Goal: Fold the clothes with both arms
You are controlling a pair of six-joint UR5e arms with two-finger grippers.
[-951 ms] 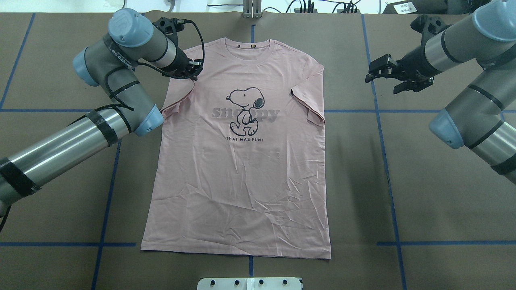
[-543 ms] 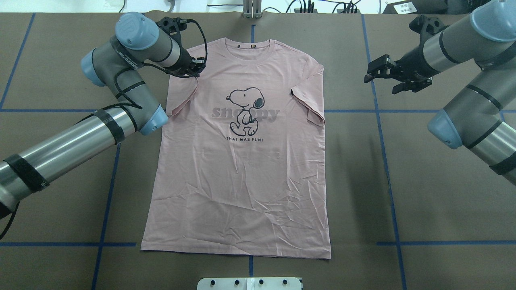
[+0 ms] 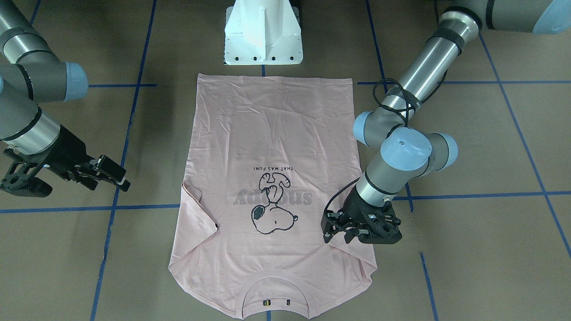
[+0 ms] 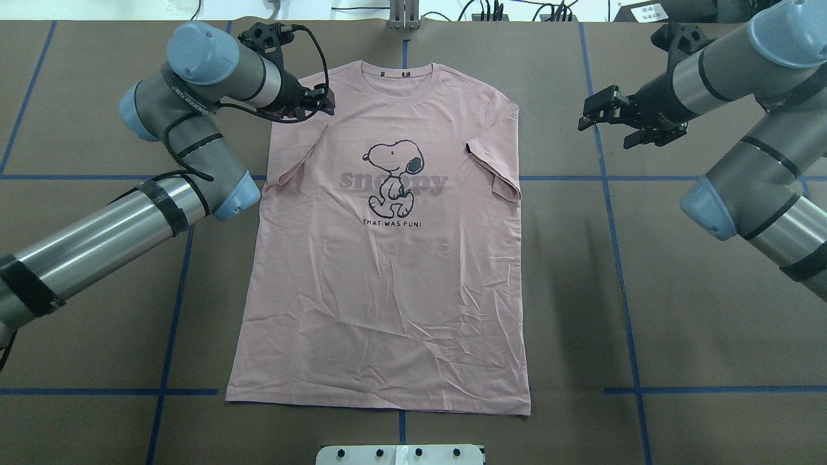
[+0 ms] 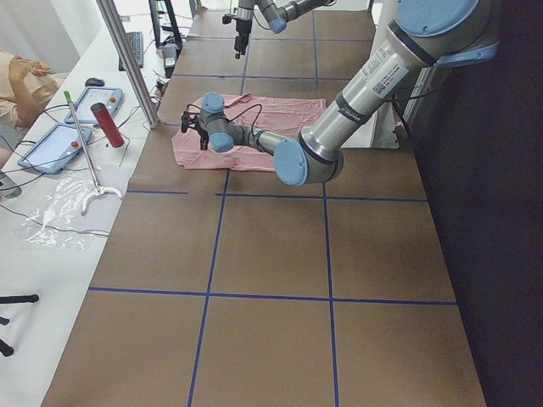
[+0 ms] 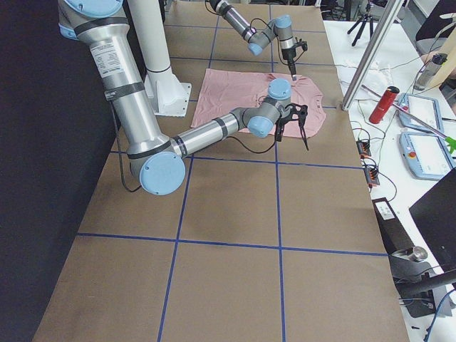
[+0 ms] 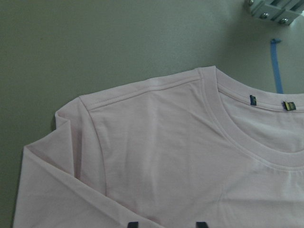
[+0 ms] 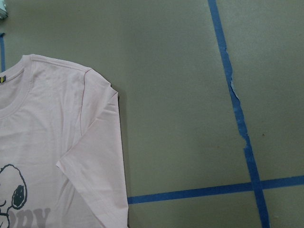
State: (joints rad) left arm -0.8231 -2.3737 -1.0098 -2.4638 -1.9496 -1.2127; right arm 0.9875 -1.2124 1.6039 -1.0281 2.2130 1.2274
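The pale pink T-shirt (image 4: pixel 387 278) lies flat and face up on the brown table, its dog print (image 4: pixel 393 177) showing and collar (image 4: pixel 400 81) at the far side. Both short sleeves are folded in over the front: one (image 4: pixel 297 158) on my left, one (image 4: pixel 497 165) on my right. My left gripper (image 4: pixel 325 103) (image 3: pixel 331 228) hovers open over the shirt's left shoulder; its fingertips (image 7: pixel 133 224) show apart, holding nothing. My right gripper (image 4: pixel 604 123) (image 3: pixel 117 174) hangs open above bare table, right of the shirt's shoulder (image 8: pixel 95 80).
The white pedestal base (image 3: pixel 263 35) stands at the shirt's hem end. Blue tape lines (image 4: pixel 614 213) cross the table. Beyond the far edge a desk holds tablets, a red bottle (image 5: pixel 108 125) and a metal post (image 5: pixel 127 59); a person (image 5: pixel 17 80) sits there.
My left gripper has opened at the folded left sleeve; the sleeve now lies flatter on the front. The right gripper drifted slightly toward the shirt.
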